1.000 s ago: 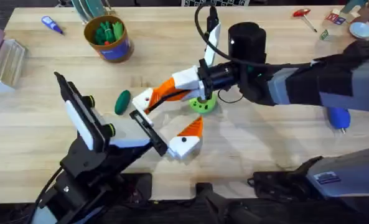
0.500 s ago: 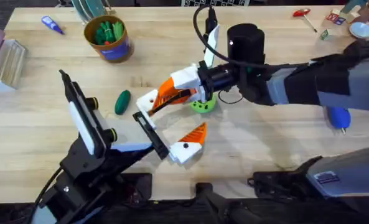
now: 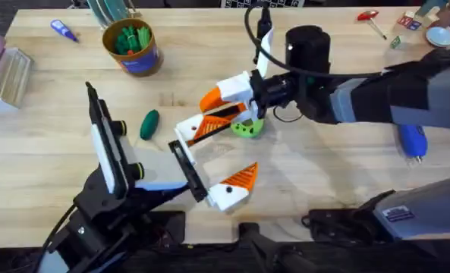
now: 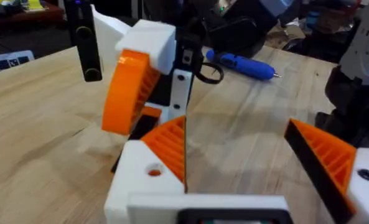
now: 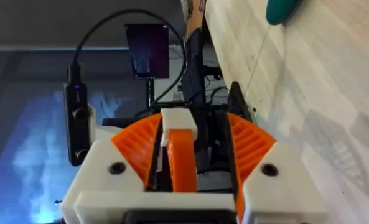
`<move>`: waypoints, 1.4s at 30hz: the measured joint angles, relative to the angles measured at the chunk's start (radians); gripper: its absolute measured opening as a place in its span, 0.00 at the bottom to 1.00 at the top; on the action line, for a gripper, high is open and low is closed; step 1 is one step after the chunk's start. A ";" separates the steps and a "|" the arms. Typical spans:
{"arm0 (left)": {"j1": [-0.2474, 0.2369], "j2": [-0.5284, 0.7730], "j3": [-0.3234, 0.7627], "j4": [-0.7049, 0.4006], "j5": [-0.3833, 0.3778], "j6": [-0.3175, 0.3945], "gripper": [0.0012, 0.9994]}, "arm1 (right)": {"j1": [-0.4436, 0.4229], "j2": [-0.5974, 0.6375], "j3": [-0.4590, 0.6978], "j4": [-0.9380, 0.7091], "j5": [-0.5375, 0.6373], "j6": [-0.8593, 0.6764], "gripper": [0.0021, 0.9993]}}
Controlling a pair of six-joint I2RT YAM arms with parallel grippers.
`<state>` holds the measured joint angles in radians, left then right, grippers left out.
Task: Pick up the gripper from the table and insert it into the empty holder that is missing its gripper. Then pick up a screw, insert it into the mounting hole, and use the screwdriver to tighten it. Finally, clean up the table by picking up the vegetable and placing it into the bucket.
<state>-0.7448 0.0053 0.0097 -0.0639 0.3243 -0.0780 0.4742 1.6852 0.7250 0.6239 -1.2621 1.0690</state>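
Note:
The orange ribbed gripper [image 3: 209,129] [image 4: 168,146] [image 5: 181,155] sits in the white holder [image 3: 187,130] [image 4: 140,180] [image 5: 178,118] at one end of my left gripper [image 3: 236,148] [image 4: 237,127]. The left gripper is wide open. My right gripper [image 3: 209,106] [image 5: 193,124] is turned on its side and straddles that orange gripper, open, with a dark gap beside it. The dark-green vegetable [image 3: 149,123] [image 5: 284,9] lies on the table left of both. At the back left stands the bucket [image 3: 133,45]. The blue screwdriver [image 3: 412,140] [image 4: 240,64] lies at the right, partly under my right arm.
A lime-green disc [image 3: 247,127] lies under the right gripper. At the far right edge is a red-handled tool [image 3: 369,15], at the far left a blue pen [image 3: 63,30]. A clear box [image 3: 4,76] stands at the left edge. The holder's top has a hole [image 4: 154,171].
My left gripper has shifted right and toward the front edge. The right gripper rose slightly toward the back right, so the two orange parts that formed one line now show apart.

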 joint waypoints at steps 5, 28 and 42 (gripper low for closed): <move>0.000 0.000 0.000 0.000 0.005 0.000 0.99 | -0.051 0.000 0.000 0.003 0.000 -0.001 0.79; 0.000 0.000 0.000 0.000 0.012 0.000 0.99 | -0.482 -0.181 0.001 -0.245 0.197 -0.278 0.97; 0.000 0.000 0.000 0.001 0.017 0.000 0.99 | -0.319 -0.477 0.097 -1.052 0.568 -0.729 0.97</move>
<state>-0.7448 0.0053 0.0097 -0.0631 0.3412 -0.0776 0.1555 1.2079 0.8223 -0.4284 -0.6943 0.3397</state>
